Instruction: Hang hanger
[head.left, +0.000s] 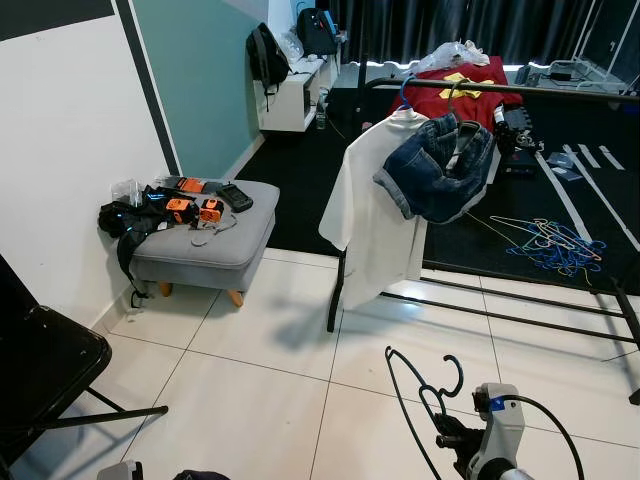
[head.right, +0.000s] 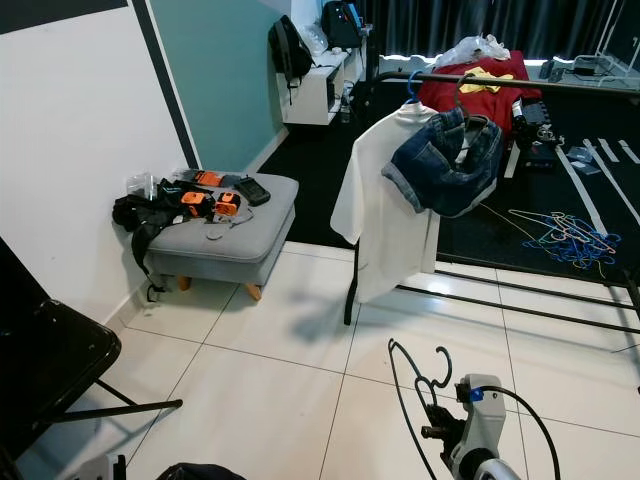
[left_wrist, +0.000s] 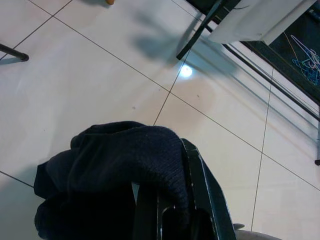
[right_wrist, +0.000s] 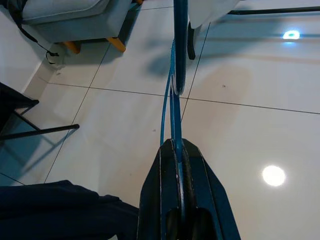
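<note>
Here, left to right, is what we see.

Folding chair (head.left: 45, 370): black, at the far left, against the white wall.

Left gripper (left_wrist: 172, 200): low over the white tile floor (head.left: 270, 380); we see it clenched on a dark knitted garment (left_wrist: 115, 170) that drapes over its fingers.

Ottoman (head.left: 215, 235): grey, by the wall, carrying orange-and-black devices (head.left: 195, 208) and a black strap bag (head.left: 125, 222) hanging off its left end.

Clothes rack (head.left: 560, 93): a black rail beyond the tiles, standing partly on the dark carpet.

White shirt (head.left: 375, 215): hanging from the rail's left end on a blue hook.

Denim jeans (head.left: 440, 170): draped just to the right of the shirt, touching it.

Hanger (head.left: 425, 395): dark blue wire, held upright low in front of us, hook uppermost, well short of the rail.

Right gripper (right_wrist: 179, 187): we find it clenched on the hanger's wire, fingers pressed together around it.

Loose hangers (head.left: 555, 245): a blue tangle on the carpet at the right, beyond the rack's base bars.
</note>
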